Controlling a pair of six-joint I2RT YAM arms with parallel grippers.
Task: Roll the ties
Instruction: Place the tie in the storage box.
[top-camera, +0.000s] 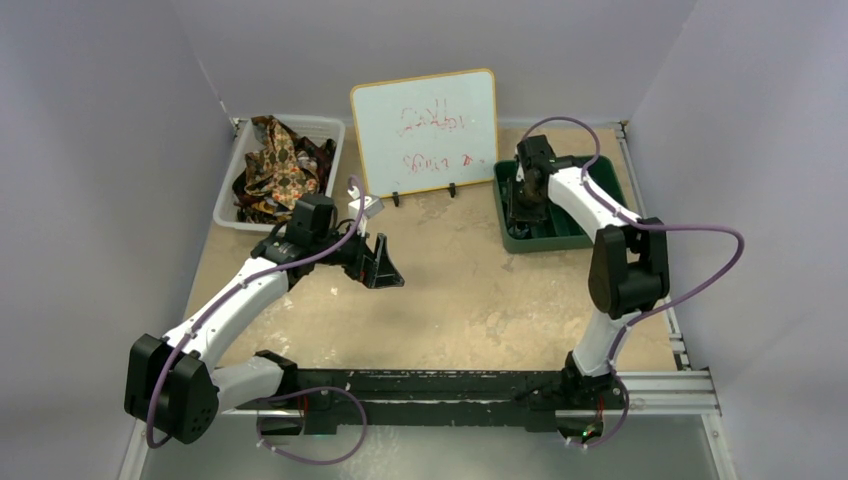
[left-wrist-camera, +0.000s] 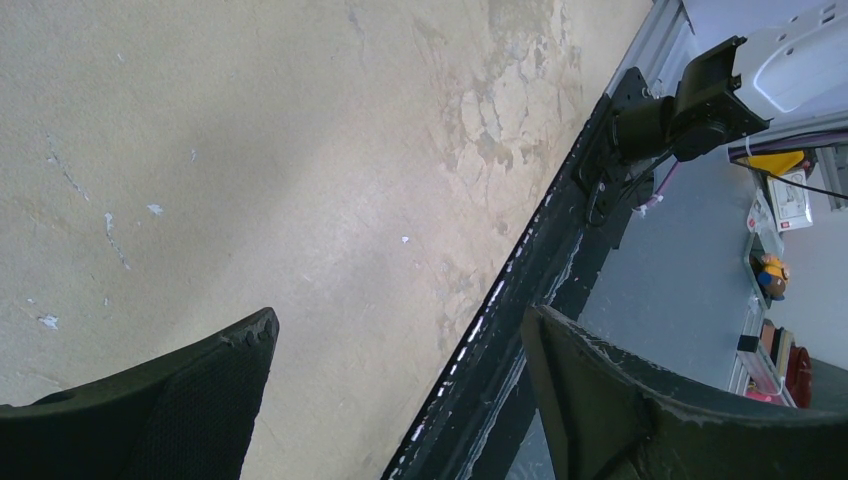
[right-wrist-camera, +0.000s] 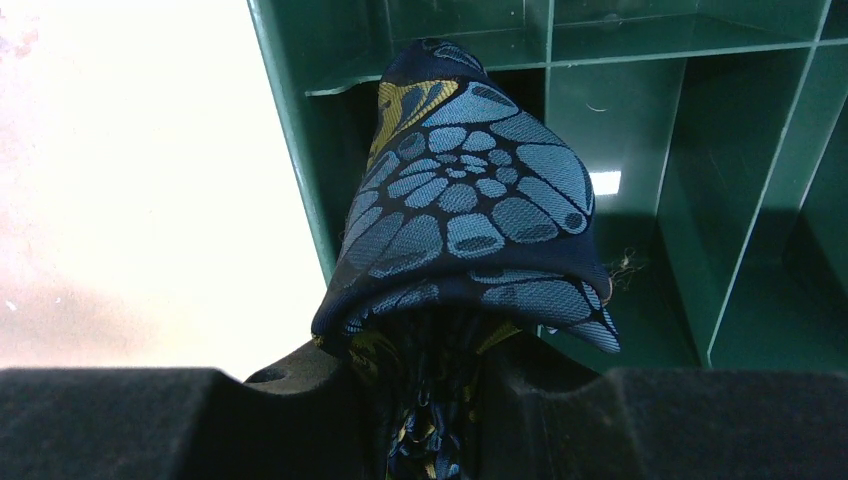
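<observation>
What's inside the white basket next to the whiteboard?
A tangled heap of ties in brown, gold and red prints fills the white basket. The heap covers the basket's bottom, so I cannot count them.

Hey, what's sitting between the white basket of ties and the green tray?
A small whiteboard with red scribbles stands between the white basket and the green tray, seen in the top external view.

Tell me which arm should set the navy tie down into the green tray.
Right. The right gripper is clamped on the navy tie, directly above the green tray and its compartments. The left gripper is open, holds nothing, and hangs over the table near the white basket.
</observation>
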